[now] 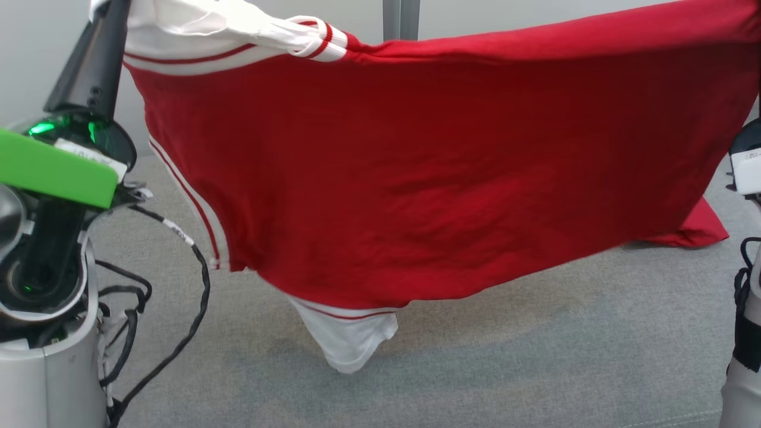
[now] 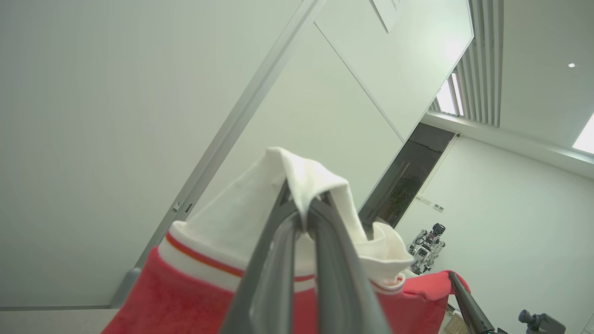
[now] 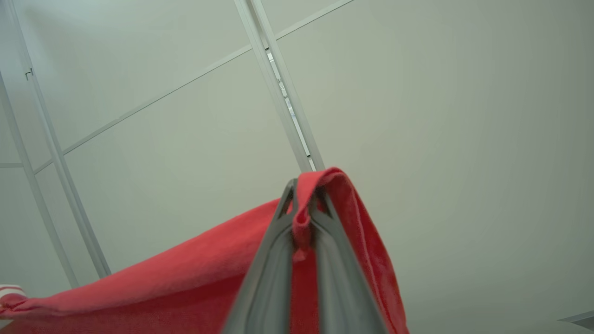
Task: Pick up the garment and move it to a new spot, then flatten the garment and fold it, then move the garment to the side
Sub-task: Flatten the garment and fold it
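The garment (image 1: pixel 428 172) is a red shirt with white sleeves and red-and-white striped trim. It hangs spread wide in the air in front of me, its lower white sleeve dangling just above the grey surface (image 1: pixel 475 368). My left gripper (image 2: pixel 304 204) is shut on the white sleeve fabric of the garment (image 2: pixel 222 283) at the upper left. My right gripper (image 3: pixel 304 195) is shut on a red edge of the garment (image 3: pixel 185 287) at the upper right. In the head view the left gripper's dark fingers (image 1: pixel 95 53) rise to the top left corner.
A grey fabric-covered surface lies below the hanging shirt. My left arm (image 1: pixel 53 238) with green cover and black cables (image 1: pixel 190 285) stands at the left. A pale panelled wall (image 3: pixel 417 116) is behind. Another robot (image 2: pixel 427 246) stands far off in the room.
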